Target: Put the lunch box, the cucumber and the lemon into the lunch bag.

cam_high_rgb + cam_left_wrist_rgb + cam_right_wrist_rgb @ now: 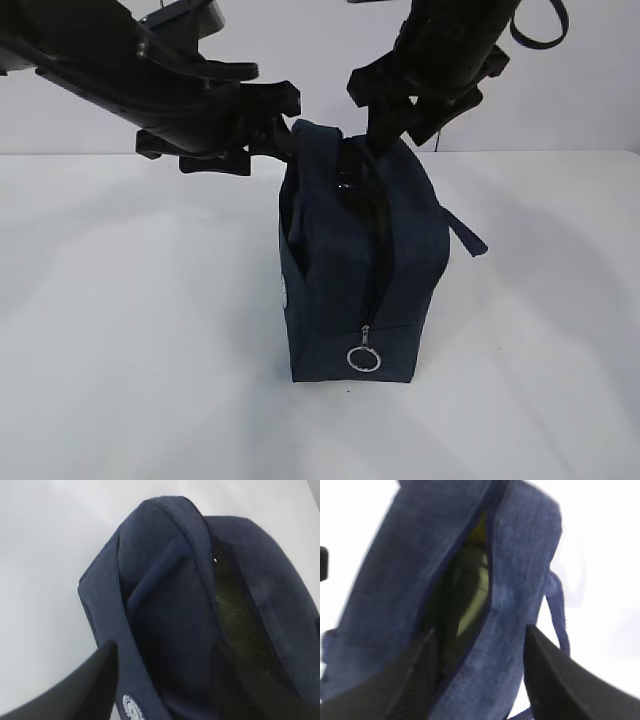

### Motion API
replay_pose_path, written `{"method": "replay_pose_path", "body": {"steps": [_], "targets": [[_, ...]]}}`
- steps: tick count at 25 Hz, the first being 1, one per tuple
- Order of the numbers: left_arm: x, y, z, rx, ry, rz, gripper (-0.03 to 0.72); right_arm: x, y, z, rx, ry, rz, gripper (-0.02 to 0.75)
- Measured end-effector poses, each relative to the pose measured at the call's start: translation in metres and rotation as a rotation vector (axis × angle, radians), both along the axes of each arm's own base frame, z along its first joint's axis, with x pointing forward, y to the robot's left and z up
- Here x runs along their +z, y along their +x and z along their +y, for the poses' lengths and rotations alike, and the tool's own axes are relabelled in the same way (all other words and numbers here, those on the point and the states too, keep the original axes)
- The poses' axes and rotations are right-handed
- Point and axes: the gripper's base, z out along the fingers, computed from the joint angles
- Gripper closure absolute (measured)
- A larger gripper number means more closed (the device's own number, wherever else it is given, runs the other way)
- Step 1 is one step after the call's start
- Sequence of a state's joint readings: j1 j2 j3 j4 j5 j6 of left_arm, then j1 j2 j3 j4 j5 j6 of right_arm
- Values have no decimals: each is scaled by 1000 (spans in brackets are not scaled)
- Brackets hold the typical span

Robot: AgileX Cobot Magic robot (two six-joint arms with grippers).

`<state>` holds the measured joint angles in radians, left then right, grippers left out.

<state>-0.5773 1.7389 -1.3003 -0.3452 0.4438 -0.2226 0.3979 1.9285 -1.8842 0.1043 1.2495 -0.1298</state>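
We observe the lunch bag [360, 270], a boxy body of matte navy woven fabric with rounded upper corners, standing upright on the white table [130, 330] directly below and between both end effectors. Its long axis runs from the camera-side end toward the rear of the table, and the zipper [372, 270] follows that axis over the top and down the near end face, terminating in a silver ring pull [364, 357]. The zipper seam is parted along the top. A flat fabric loop handle [466, 235] hangs off the side below the right gripper [480, 680]. In the right wrist view, two smooth black fingers [555, 680] stand apart, straddling the bag's open seam and one fabric wall without pinching it. Through the gap between them we see a pale green surface [472, 605] and a small yellow patch [480, 527] inside the bag; we cannot identify them with certainty. The left gripper [262, 125] sits just above the bag's opposite top edge; one black finger [75, 690] shows clearly in its wrist view, beside a white round emblem [132, 706], and the gripper is partly open.
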Motion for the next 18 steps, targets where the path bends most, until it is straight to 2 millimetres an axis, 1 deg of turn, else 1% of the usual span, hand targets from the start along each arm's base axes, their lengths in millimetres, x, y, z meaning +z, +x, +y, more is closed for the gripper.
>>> {"method": "replay_pose_path", "body": {"steps": [6,11,14,16,18], "targets": [[25,-14,7,-26,-3,-8,260,27,-12,-8,-8,1,-71,315],[36,-28,14,-61,26,34,260,50,-25,-13,-32,33,-119,315],[43,-37,18,-86,45,56,260,64,-40,-19,-36,45,-144,315],[47,-43,21,-116,68,74,260,72,-55,-26,-38,53,-154,315],[49,-51,24,-151,97,102,260,74,-68,-31,-37,52,-149,315]]}}
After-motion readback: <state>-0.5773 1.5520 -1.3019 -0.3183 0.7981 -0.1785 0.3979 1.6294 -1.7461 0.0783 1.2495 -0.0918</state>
